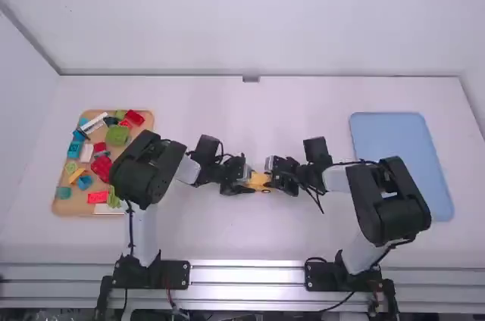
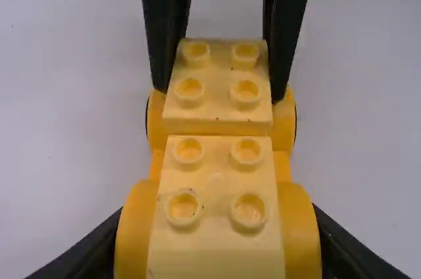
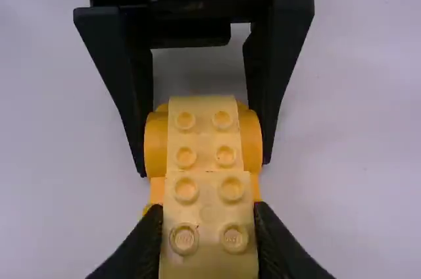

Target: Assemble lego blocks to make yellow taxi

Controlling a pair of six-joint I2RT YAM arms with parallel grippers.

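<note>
Left pincer (image 3: 204, 166) grasps the wheeled base (image 2: 136, 233), right pincer (image 2: 218, 95) a pale block (image 2: 217, 88); we have two mounted, the top likely left.

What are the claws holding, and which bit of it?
The left claw pinches the yellow car by the rounded sides at one end. The right claw pinches the pale block at the other end, by its two sides.
</note>
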